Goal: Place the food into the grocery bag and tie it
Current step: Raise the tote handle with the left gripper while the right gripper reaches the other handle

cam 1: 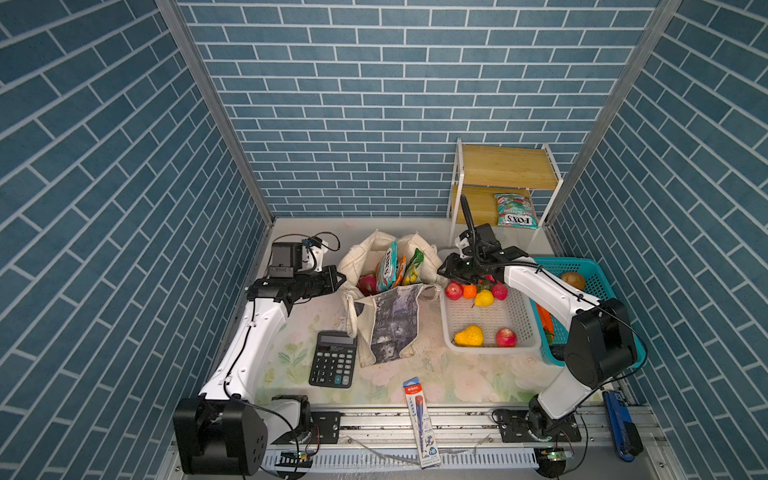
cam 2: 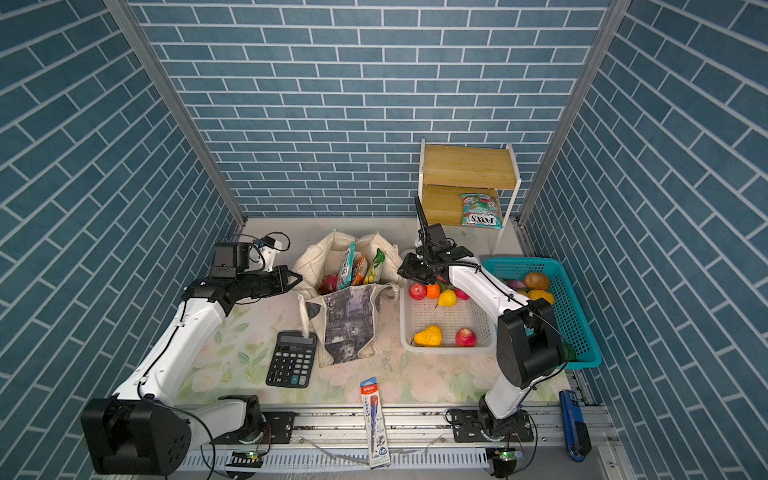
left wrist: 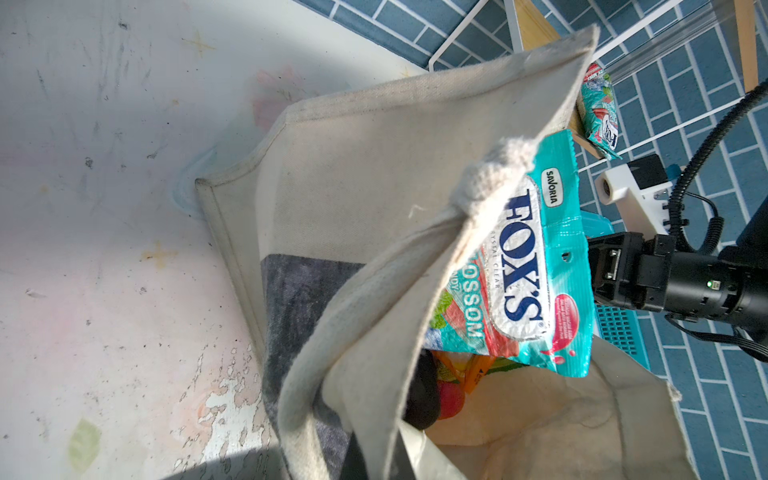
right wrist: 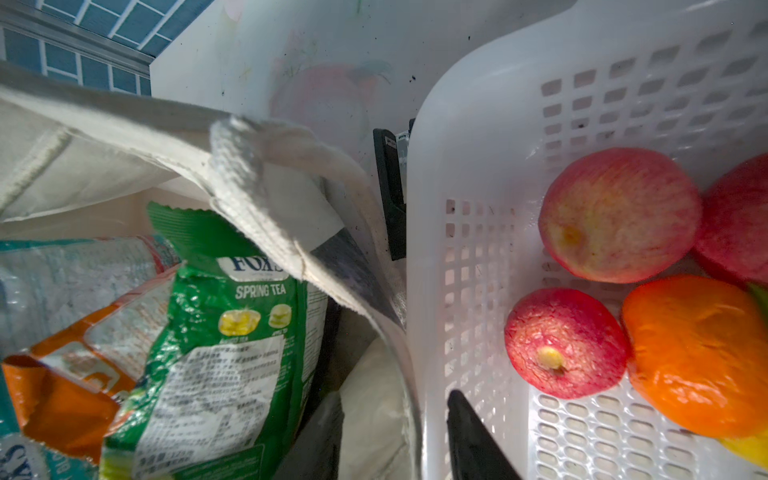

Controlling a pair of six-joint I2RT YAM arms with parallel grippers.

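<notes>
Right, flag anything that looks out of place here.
A teal FOX'S candy packet lies alone on the wooden rack's lower shelf, apart from the cream canvas grocery bag. The blue pencil pack overhangs the table's front edge.

Top views sharp, evenly lit; wrist views glary, edge-blurred.

The grocery bag (left wrist: 374,166) is matt, coarse-woven cream cloth, the teal candy packet (left wrist: 523,266) inside it glossy crinkled film, the white basket (right wrist: 478,166) just beside the bag smooth perforated plastic, the shelf (cam 1: 505,166) behind the bag pale wood, and the desk (left wrist: 104,208) under it matt, scuffed and flaking.
</notes>
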